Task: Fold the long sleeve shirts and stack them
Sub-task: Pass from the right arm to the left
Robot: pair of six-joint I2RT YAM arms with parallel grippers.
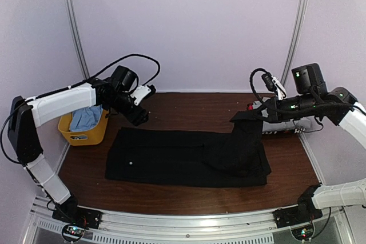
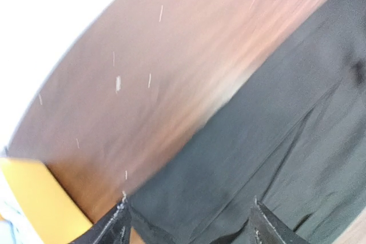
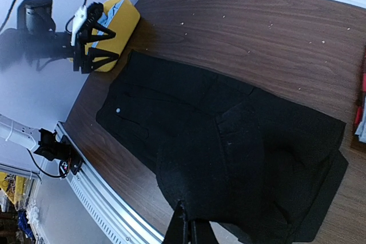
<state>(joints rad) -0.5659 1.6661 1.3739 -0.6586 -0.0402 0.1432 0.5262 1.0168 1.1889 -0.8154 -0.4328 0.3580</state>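
From above, the plain black cloth shirt [image 1: 183, 155] lies on the brown wooden counter [image 1: 189, 107] beside the yellow plastic basket [image 1: 86, 134], its farther end raised. Left wrist: the left gripper [image 2: 191, 230] is apart above it. Right wrist: the right gripper [image 3: 186, 230] is clamped on its cloth.

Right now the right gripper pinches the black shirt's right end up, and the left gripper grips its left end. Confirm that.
Not quite. The left gripper grips nothing: the left wrist view shows its jaws apart over the shirt, with no cloth between them. The right gripper does pinch the right end up.
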